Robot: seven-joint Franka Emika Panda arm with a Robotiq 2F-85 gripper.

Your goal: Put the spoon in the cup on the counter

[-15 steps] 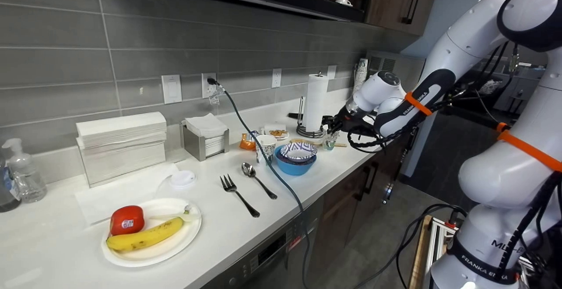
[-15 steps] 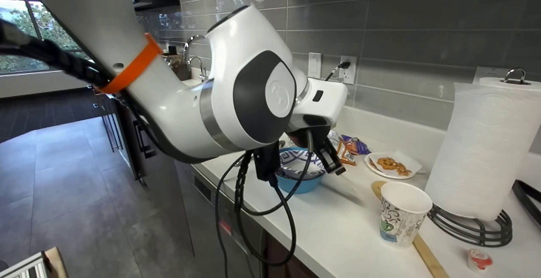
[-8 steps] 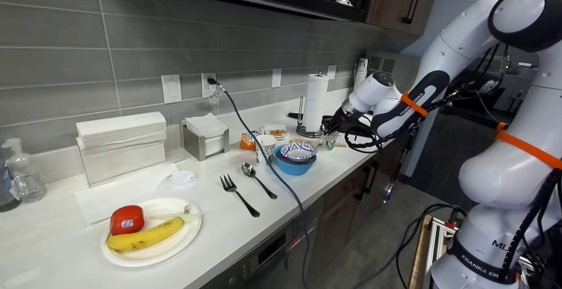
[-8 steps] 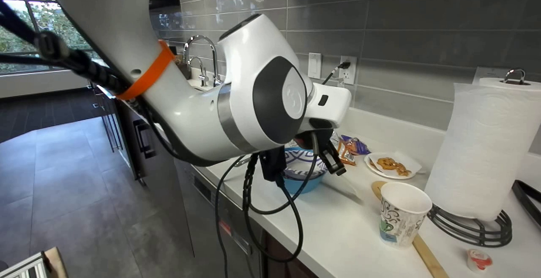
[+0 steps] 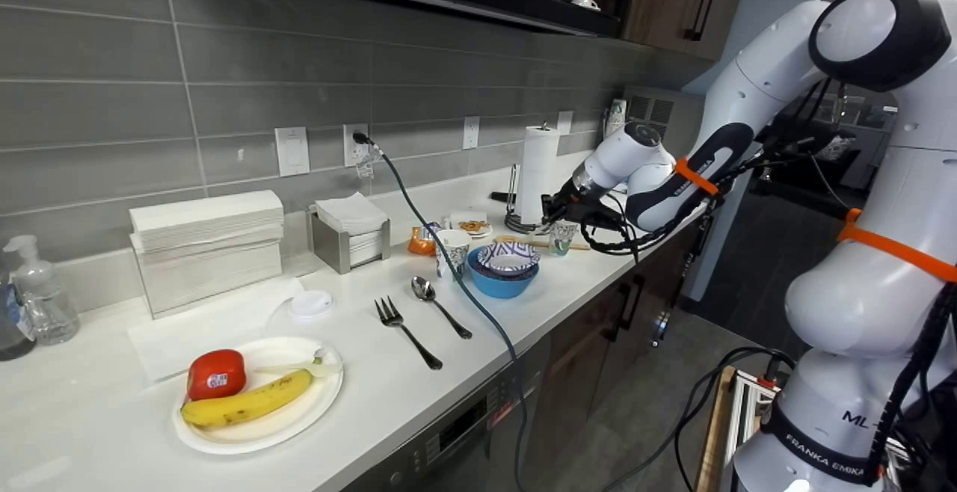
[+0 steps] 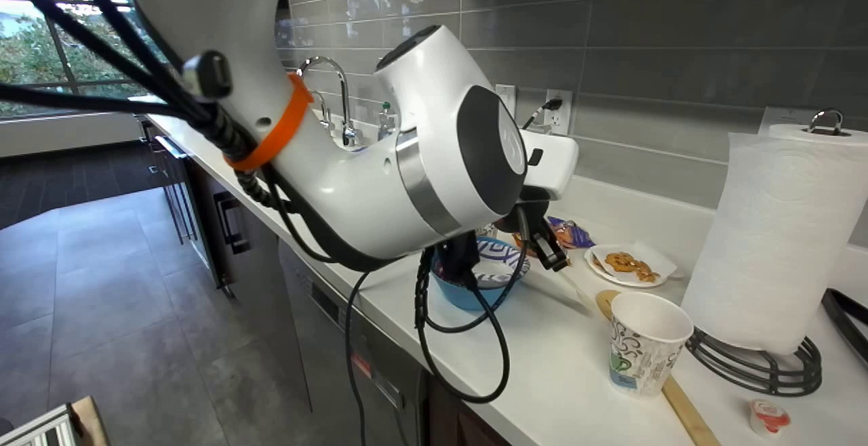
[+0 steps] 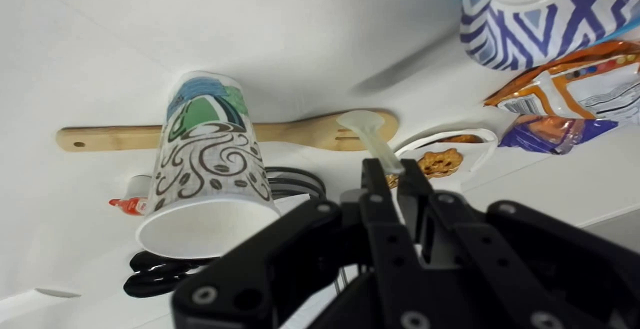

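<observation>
My gripper (image 7: 392,169) is shut on the handle end of a pale, translucent plastic spoon (image 7: 372,136). The spoon's bowl points away from the fingers, above the counter (image 7: 125,44). In the exterior views the gripper (image 5: 549,211) (image 6: 559,263) is above the counter (image 5: 359,410) (image 6: 542,378), and the spoon (image 6: 576,293) slants down from it. A paper cup (image 6: 647,344) with a coffee pattern stands upright on the counter. It also shows in the wrist view (image 7: 210,164), left of the spoon, and in an exterior view (image 5: 562,239). Spoon and cup are apart.
A wooden spatula (image 7: 320,131) lies behind the cup. A paper towel holder (image 6: 773,242), a blue bowl (image 5: 502,283), another paper cup (image 5: 452,249), a pretzel plate (image 6: 627,266) and snack bags (image 7: 575,94) are near. A metal spoon (image 5: 441,309) and fork (image 5: 407,331) lie farther off.
The arm and gripper have moved sideways, toward the right in the view with the paper towel roll close by and leftward in the other exterior view. The spoon moves with the gripper, slightly lower. The cup has not moved.
</observation>
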